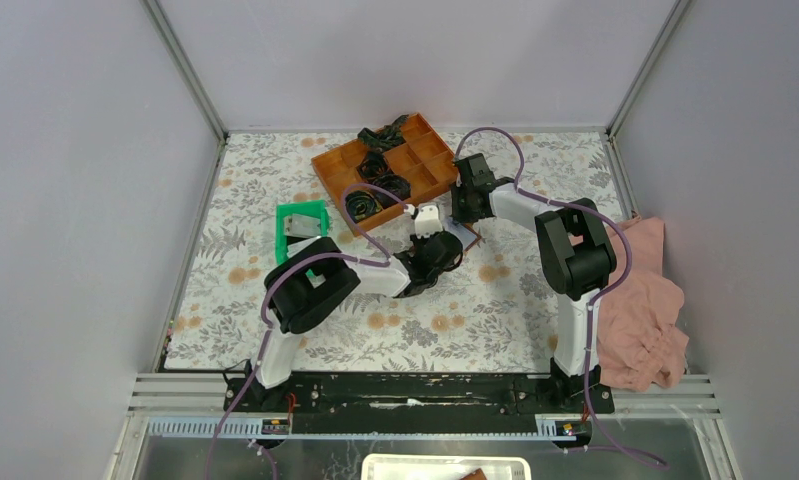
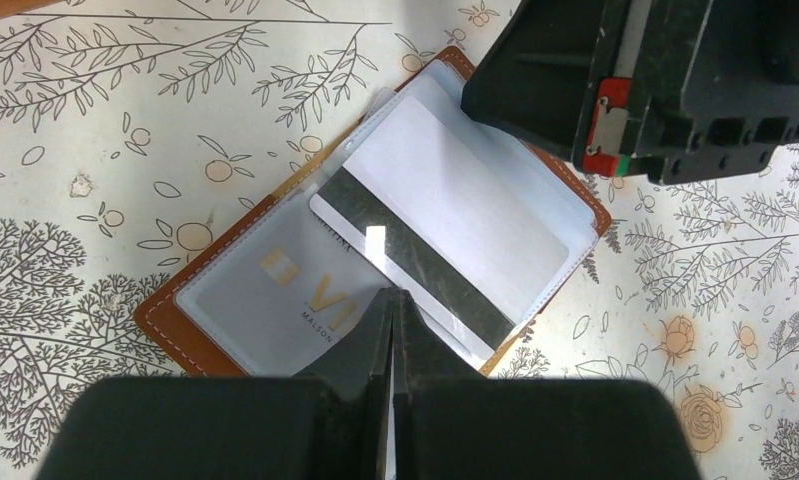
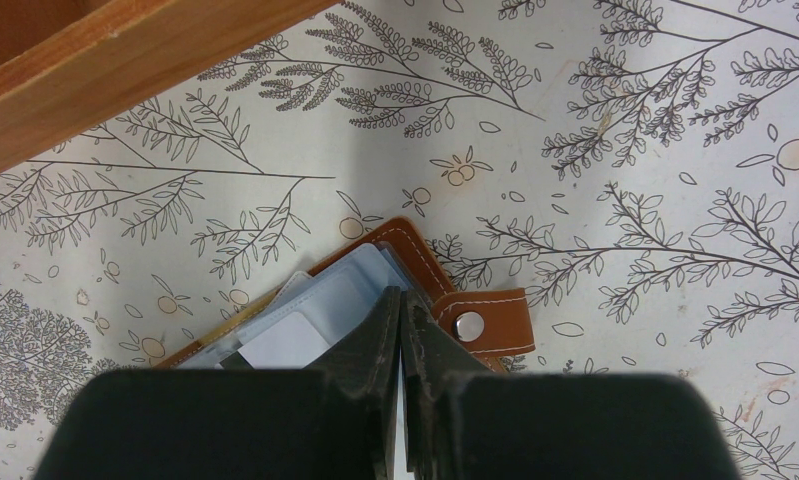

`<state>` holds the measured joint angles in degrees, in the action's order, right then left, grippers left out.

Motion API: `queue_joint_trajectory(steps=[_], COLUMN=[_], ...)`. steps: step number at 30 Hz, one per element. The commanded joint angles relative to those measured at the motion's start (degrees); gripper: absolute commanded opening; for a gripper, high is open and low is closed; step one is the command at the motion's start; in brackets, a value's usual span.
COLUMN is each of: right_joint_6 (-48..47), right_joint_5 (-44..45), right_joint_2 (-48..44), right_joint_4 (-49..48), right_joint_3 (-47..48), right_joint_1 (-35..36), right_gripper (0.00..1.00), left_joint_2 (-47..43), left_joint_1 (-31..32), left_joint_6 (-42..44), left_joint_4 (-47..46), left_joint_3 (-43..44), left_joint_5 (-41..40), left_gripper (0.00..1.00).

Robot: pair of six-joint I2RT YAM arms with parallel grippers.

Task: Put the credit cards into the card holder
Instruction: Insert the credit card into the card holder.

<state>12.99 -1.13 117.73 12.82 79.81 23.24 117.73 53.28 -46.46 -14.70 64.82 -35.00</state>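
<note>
on the floral surface [image 1: 455, 320], just in front of the orange tray [image 1: 427, 150], your holder [image 2: 170, 335] lies open and flat with its clear pockets facing up. one card [image 2: 285, 280], pale with gold lettering, sits inside the pocket on the half away from the right gripper. a second card [image 2: 425, 265], white with a dark stripe, lies aslant over the other half. its far end seems tucked under a clear sleeve and its near edge is bare.

your left gripper [image 2: 392, 300] has its jaws together, tips right at the striped card's near edge. you cannot tell from here whether they pinch the card or only touch it.

your right gripper [image 3: 402, 300] is closed to a thin slit. its tips are down on the holder's end, just beside the snap tab [image 3: 480, 325], which lies flat on the surface. whether it nips a sleeve or only presses down is not clear.

left of the arms a green tray [image 1: 282, 225] stands near the orange one. a pink cloth [image 1: 645, 300] is bunched at the surface's right edge.
</note>
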Motion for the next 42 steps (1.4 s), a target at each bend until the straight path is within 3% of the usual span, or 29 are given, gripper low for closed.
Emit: queue_joint_trajectory(steps=[1,29,42], right_joint_6=[0.1,0.3,0.4], right_joint_5=[0.0,-0.2,-0.3], right_joint_2=[1.8,1.5,1.9], right_joint_4=[7.8,7.5,7.3], right_joint_3=[-3.0,-3.4,-3.5], right_joint_1=[0.2,0.2,0.2], right_gripper=[0.07,0.07,0.07], left_joint_2=[-0.9,2.7,-3.0], left_joint_1=[0.9,0.8,0.9], left_joint_6=[2.6,6.3,5.4], left_joint_4=[0.4,0.7,-1.6], left_joint_3=[-1.6,5.2,-2.8], left_joint_5=[-1.4,-3.7,-5.4], left_gripper=[0.00,0.02,0.00])
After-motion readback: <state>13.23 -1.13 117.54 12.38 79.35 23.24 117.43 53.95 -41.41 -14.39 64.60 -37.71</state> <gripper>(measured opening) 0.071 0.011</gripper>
